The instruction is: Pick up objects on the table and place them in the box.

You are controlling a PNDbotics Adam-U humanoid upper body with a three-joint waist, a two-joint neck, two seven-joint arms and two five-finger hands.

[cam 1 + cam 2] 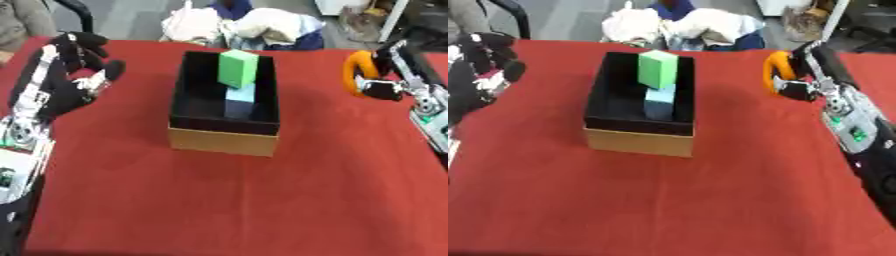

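Right robot hand [798, 82] at 2 o'clock of the box [636, 135], fingers curled round an orange curved piece [773, 70], lifted clear of the red worktop [262, 200]; I judge it ready to carry over. Box holds a green block [237, 68] leaning on a blue block [239, 100]. Left robot hand [66, 80] idles at 9 o'clock, fingers relaxed, holding nothing.

Blk hands [66, 82] – silver/white arms
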